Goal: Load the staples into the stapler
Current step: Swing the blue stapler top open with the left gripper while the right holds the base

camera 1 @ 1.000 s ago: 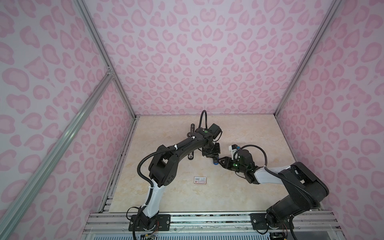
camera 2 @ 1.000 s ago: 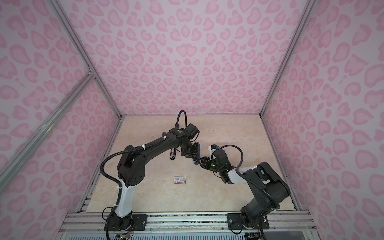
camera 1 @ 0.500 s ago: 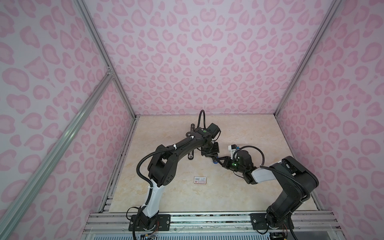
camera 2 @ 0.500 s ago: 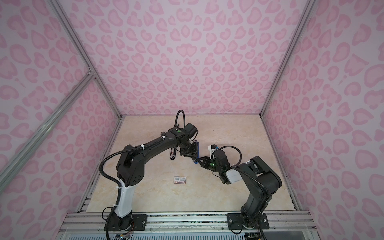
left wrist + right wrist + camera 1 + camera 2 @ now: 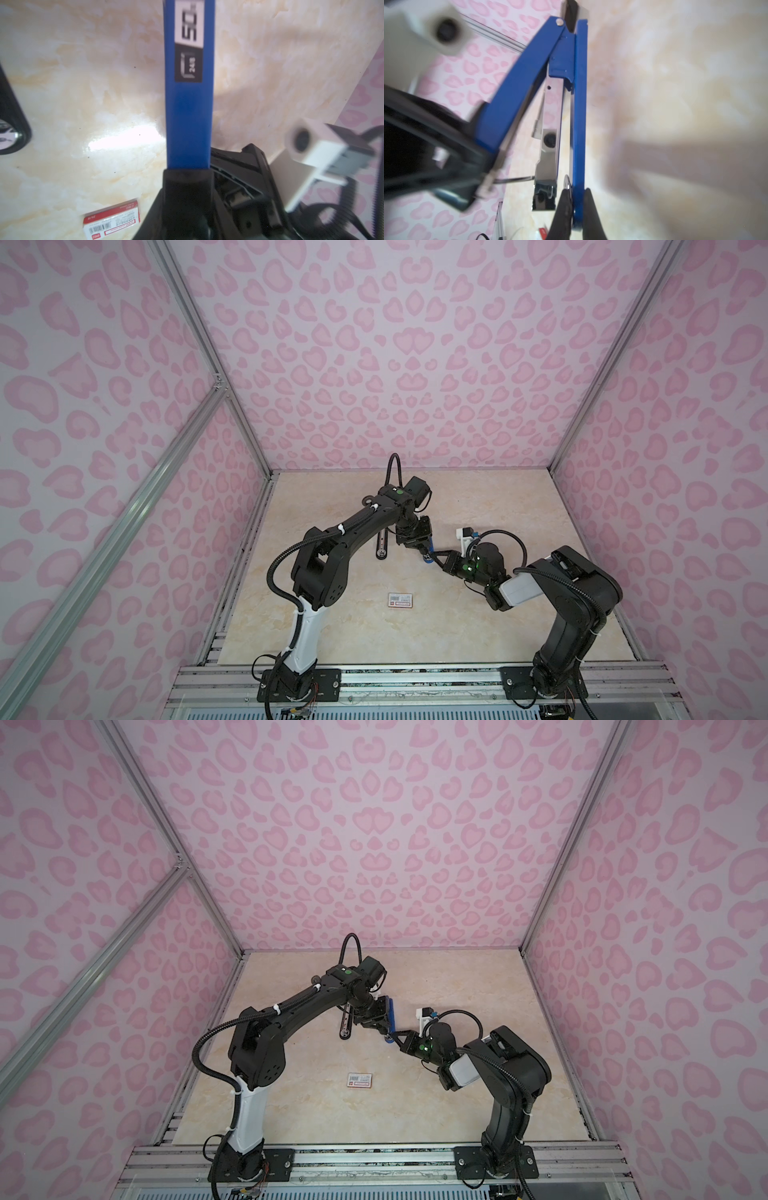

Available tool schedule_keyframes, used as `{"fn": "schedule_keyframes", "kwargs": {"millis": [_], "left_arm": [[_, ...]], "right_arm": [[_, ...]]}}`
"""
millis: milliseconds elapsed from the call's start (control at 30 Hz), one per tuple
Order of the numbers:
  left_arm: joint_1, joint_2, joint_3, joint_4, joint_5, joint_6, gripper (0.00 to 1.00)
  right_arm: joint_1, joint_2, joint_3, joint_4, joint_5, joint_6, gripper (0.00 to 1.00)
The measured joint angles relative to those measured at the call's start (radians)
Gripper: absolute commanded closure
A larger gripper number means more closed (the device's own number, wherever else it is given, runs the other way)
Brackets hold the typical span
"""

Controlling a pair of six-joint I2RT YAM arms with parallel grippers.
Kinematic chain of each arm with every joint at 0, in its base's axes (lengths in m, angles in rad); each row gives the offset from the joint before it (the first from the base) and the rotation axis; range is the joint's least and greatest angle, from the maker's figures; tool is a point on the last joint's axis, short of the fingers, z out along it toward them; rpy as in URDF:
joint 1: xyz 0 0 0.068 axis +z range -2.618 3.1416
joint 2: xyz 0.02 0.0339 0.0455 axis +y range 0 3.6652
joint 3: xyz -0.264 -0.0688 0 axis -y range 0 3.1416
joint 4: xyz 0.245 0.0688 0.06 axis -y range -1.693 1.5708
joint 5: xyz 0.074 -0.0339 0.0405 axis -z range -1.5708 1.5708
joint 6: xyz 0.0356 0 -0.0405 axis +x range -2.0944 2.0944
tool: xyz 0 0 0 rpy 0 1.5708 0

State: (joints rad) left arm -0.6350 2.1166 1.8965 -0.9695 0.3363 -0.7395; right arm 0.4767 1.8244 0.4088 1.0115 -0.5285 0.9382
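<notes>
Right wrist: right fingers [image 5: 564, 209] pinch flat blue stapler [image 5: 579, 116] base; left fingers [image 5: 187, 193] clamp lid.

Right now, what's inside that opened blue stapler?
Between its spread blue arms, the stapler shows a silvery metal magazine. Whether staples lie in its channel cannot be seen: the views are side-on and blurred.

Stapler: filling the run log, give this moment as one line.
stapler: opened | left end effector: shut on cover | right end effector: shut on base | staple box: on table
</notes>
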Motion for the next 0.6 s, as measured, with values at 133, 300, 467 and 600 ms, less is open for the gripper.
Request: {"fn": "schedule_keyframes", "kwargs": {"millis": [133, 300, 467, 600], "left_arm": [[0.016, 0.0, 0.039, -0.016, 0.0, 0.011, 0.97], [0.021, 0.009, 0.059, -0.027, 0.002, 0.026, 0.97], [0.026, 0.026, 0.081, -0.036, 0.005, 0.033, 0.97], [0.042, 0.049, 0.117, -0.056, 0.016, 0.037, 0.97]], "right_arm": [[0.001, 0.01, -0.018, 0.005, -0.015, -0.008, 1.0], [0.001, 0.01, -0.03, 0.022, -0.021, -0.007, 1.0], [0.001, 0.012, -0.031, 0.024, -0.021, -0.007, 1.0], [0.001, 0.007, -0.031, 0.016, -0.022, -0.007, 1.0]]}}
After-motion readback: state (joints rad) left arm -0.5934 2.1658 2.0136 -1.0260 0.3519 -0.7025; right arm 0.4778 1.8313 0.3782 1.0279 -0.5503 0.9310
